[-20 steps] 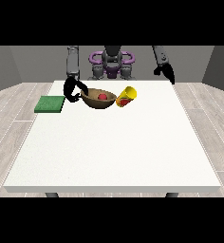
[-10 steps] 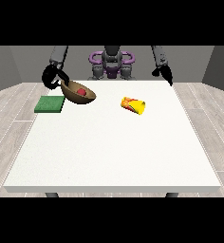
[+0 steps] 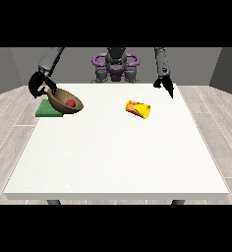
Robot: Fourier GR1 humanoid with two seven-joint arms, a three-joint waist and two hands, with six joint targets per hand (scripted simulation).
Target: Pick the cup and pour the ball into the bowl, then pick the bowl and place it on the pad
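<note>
A brown bowl (image 3: 65,101) hangs tilted over the right edge of the green pad (image 3: 47,110), with a red ball (image 3: 70,103) inside it. The hand at the view's left (image 3: 40,84) is curled on the bowl's far-left rim. A yellow cup (image 3: 138,109) with red markings lies on its side near the table's middle back, mouth toward the camera's right. The hand at the view's right (image 3: 165,85) hangs above the table's back right, fingers relaxed and pointing down, holding nothing.
The white table (image 3: 118,157) spreads wide toward the camera. The robot's torso (image 3: 116,66) stands behind the back edge. Wooden floor surrounds the table.
The bowl with the ball has been carried leftward from the cup's side to the pad. The cup now lies on its side on the table. The hand at the view's right has moved a little toward the camera.
</note>
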